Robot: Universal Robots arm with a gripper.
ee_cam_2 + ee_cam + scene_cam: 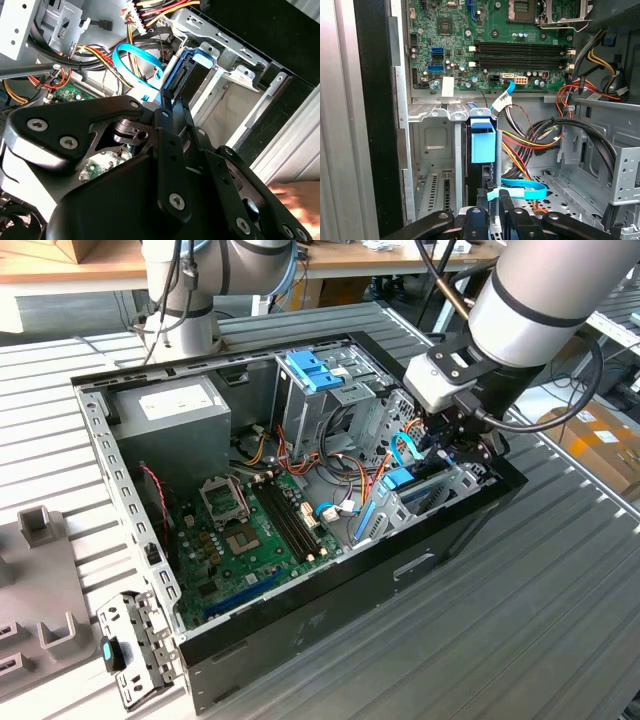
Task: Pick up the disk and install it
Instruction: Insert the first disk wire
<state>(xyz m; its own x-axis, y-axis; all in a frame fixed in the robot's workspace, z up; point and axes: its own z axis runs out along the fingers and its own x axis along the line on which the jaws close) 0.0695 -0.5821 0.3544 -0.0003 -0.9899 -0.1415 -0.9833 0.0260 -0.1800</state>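
Disk standing edge-on in drive bay, lower centre of first wrist view.
Gripper: fingers seemingly clenched on disk's rail.

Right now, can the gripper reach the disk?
Likely yes: the gripper sits right at the disk, upright in the bay, nothing between them; a blue cable loops close beside.

Exterior view overlooks case; wrist views close inside.

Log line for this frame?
stage: disk install | gripper: inside PC case, at disk's end, contact unclear | disk: standing on edge in drive bay slot | cables: beside bay
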